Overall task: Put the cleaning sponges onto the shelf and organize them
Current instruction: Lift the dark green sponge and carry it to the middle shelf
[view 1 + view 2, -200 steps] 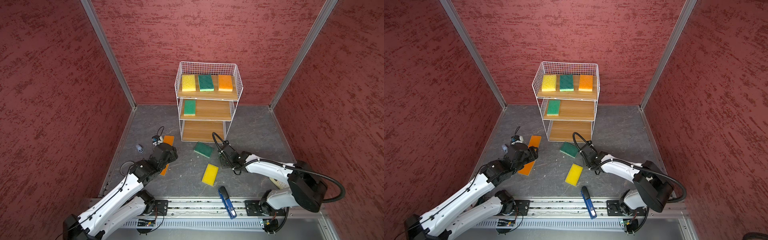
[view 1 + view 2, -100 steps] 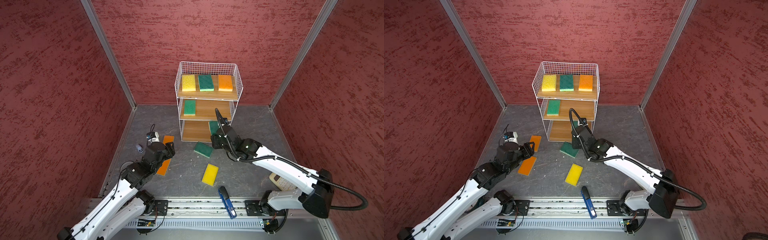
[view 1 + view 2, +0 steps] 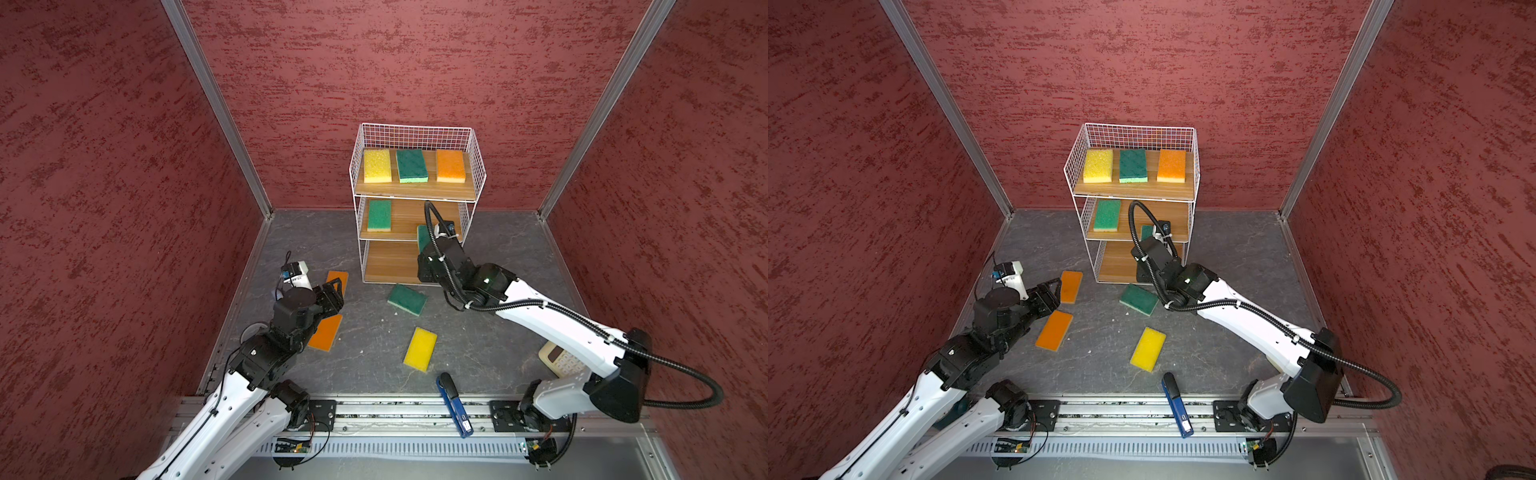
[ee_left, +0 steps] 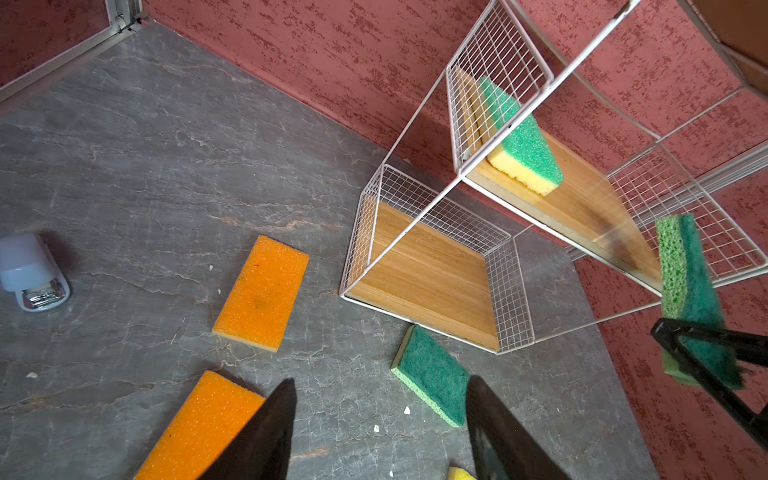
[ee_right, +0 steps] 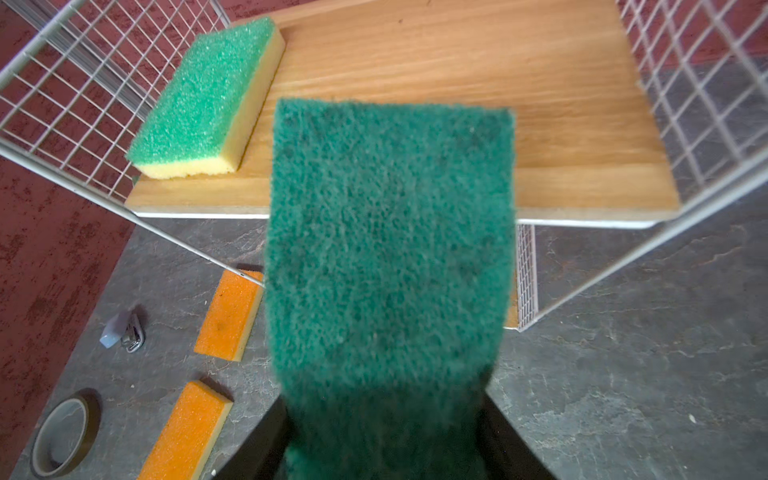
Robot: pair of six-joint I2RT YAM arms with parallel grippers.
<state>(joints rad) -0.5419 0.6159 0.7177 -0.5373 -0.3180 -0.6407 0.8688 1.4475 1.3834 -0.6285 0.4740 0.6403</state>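
The dark green sponge [image 5: 386,249] is pinched in the right gripper [image 5: 386,444], right at the front edge of the middle board of the shelf [image 5: 582,124]. The right wrist view has the sponge large in the middle, but in both top views the arm [image 3: 540,316] hides most of it. The left gripper [image 4: 376,419] hangs spread and empty over the floor by an orange sponge [image 4: 262,291].

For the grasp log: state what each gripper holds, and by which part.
Right gripper holds a dark green sponge by one short end. Left gripper is open, holding nothing.
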